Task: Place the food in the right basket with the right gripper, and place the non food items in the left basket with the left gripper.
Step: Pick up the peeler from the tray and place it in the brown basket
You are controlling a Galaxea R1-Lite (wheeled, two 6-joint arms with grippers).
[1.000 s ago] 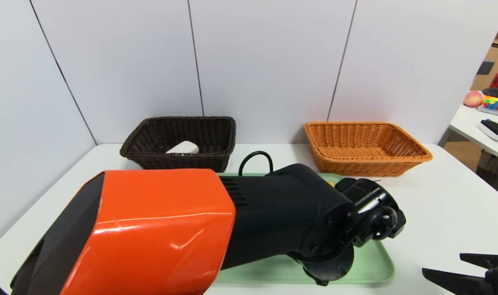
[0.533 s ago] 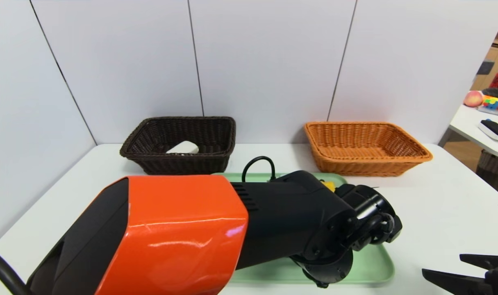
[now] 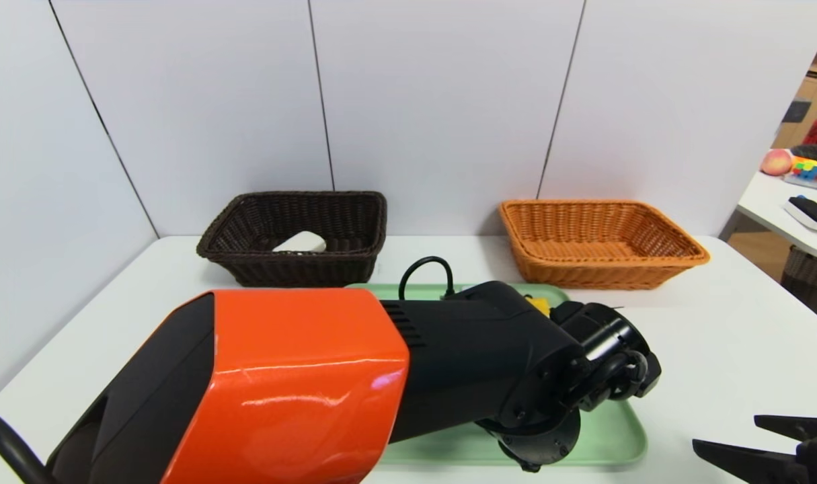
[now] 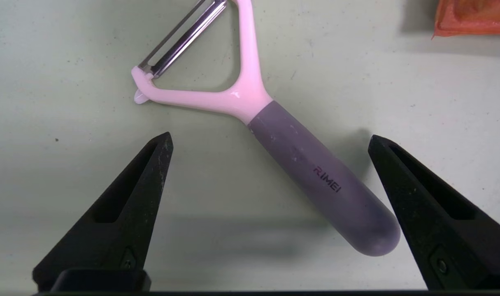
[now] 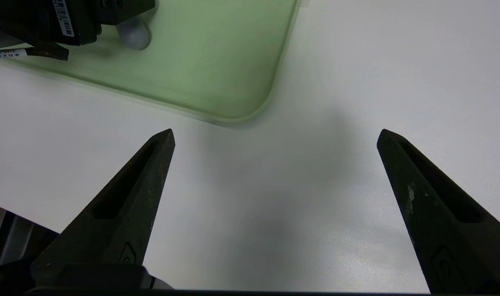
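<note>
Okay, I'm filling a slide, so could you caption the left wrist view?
Open left gripper over a peeler, its handle between the fingers.

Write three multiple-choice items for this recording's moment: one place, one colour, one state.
1. Where is the white bar?
A) orange basket B) dark basket C) green tray

2. What colour is the peeler's blade frame?
A) black B) pale pink C) green

3. How is the left gripper?
A) shut on the peeler B) shut, empty C) open around the peeler's handle

1 B: the white bar lies in the dark basket.
2 B: the peeler's frame shows pale pink close up.
3 C: the left gripper stands open, fingertips apart across the handle.
</note>
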